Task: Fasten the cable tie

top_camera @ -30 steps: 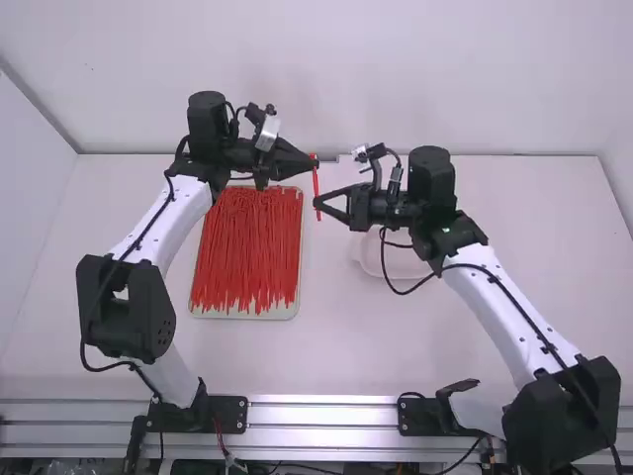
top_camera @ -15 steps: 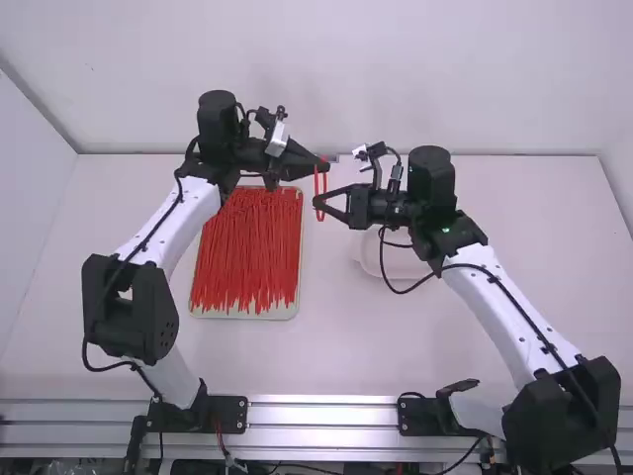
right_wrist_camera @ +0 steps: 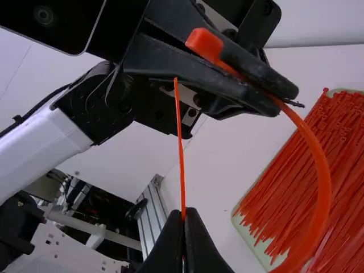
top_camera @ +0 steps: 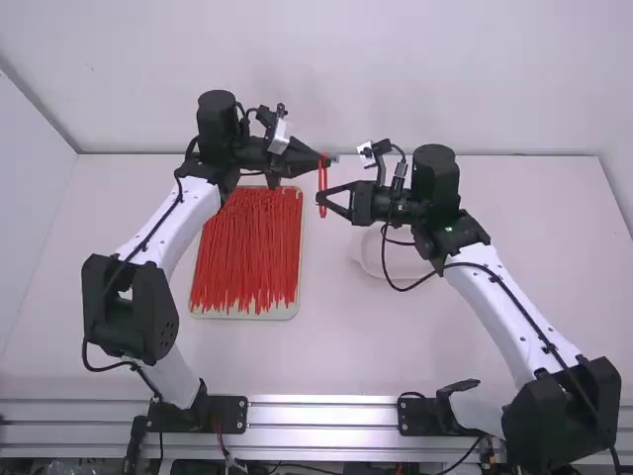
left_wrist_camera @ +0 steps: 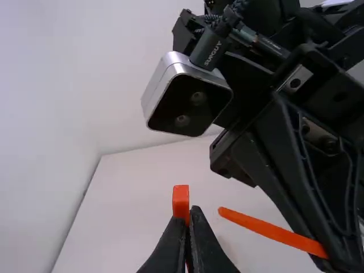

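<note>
The red cable tie (top_camera: 322, 182) hangs in the air above the table (top_camera: 554, 228), bent into an arc between the two grippers, just past the far right corner of the tray (top_camera: 245, 314). The left gripper (top_camera: 323, 158) is pinched tight on the tie's square head end. The right gripper (top_camera: 322, 204), just below it, is clamped on the thin tail, which rises straight from its fingertips toward the left gripper. The tray holds a heap of loose red cable ties (top_camera: 249, 247). A pale translucent container (top_camera: 368, 259) sits on the table under the right arm.
</note>
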`<state>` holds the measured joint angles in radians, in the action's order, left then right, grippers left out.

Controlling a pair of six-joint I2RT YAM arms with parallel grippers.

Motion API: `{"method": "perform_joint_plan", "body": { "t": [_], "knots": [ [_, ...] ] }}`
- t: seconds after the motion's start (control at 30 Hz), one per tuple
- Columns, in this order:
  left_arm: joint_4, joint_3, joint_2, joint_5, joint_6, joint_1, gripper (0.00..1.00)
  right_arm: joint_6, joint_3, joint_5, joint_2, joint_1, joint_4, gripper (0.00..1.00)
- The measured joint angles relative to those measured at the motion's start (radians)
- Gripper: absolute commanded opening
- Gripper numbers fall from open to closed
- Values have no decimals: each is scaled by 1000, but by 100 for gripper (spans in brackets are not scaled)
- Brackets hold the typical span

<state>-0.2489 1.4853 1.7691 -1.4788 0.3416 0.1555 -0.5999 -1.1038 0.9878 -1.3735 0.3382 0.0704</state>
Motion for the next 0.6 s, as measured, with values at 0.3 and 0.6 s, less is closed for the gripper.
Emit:
{"method": "perform_joint_plan", "body": {
  "t": [0.3,0.6],
  "knots": [
    [0,0,0,11,1,0,2,-1,0,-5,0,-10,0,0],
    [6,0,0,14,0,0,2,-4,0,-26,0,-12,2,0]
  ]
}}
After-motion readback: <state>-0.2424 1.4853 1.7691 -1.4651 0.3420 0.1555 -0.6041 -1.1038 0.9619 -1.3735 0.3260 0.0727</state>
